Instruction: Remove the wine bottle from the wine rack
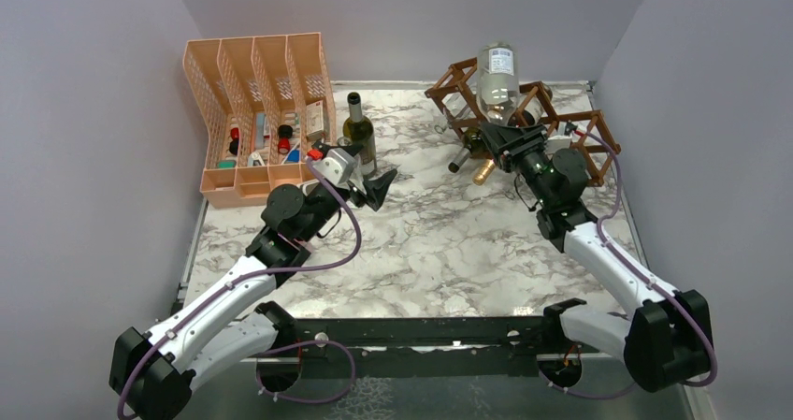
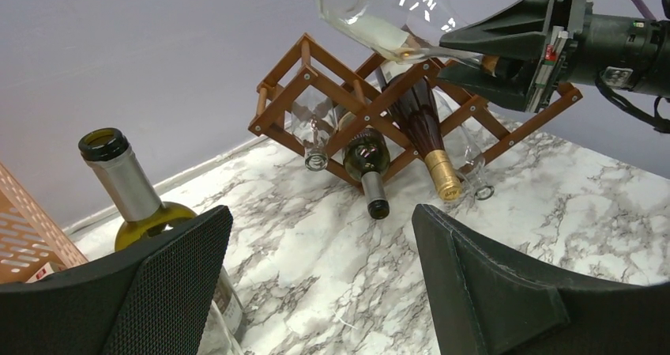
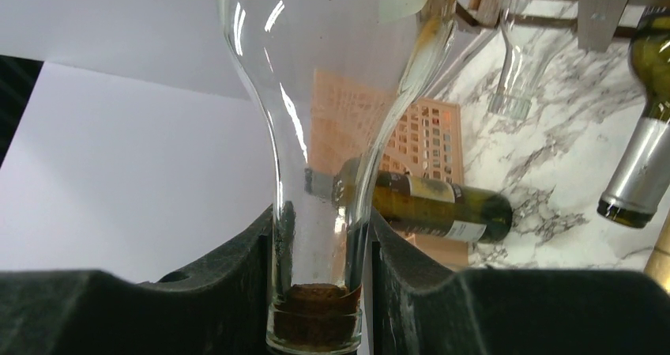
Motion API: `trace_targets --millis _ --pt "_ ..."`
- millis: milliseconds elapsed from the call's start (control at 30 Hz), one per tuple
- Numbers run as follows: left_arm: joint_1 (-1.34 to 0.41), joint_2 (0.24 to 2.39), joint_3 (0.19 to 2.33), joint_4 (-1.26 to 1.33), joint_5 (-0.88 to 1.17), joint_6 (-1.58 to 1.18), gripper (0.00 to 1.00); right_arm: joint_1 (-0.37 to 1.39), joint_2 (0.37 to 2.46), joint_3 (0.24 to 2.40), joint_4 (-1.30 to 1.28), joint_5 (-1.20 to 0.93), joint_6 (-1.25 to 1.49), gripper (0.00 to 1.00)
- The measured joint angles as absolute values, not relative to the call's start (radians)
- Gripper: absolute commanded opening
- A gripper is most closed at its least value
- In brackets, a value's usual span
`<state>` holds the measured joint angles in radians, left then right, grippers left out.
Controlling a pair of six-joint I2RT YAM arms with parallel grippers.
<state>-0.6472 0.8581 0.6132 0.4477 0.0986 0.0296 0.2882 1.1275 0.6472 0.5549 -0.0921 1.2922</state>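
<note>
The dark brown wine rack [image 1: 458, 88] stands at the back right of the marble table; it also shows in the left wrist view [image 2: 316, 82]. My right gripper [image 1: 510, 141] is shut on the corked neck of a clear wine bottle [image 1: 497, 76], held raised and tilted above the rack. In the right wrist view the neck [image 3: 320, 236] sits clamped between both pads. Several other bottles lie in the rack, among them a dark one [image 2: 367, 157] and a gold-capped one [image 2: 430, 134]. My left gripper [image 1: 376, 188] is open and empty, next to a standing green bottle [image 1: 358, 132].
A peach mesh file organizer [image 1: 257, 111] with small items stands at the back left. The standing green bottle [image 2: 130, 193] is just left of my left fingers. Grey walls close in the table on three sides.
</note>
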Motion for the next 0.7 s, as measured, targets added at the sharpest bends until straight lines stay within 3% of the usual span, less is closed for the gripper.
trace_targets --millis 700 --pt "-0.648 0.854 0.613 0.440 0.169 0.030 0.90 0.287 0.951 0.648 0.138 -0.571 1.400 0.01"
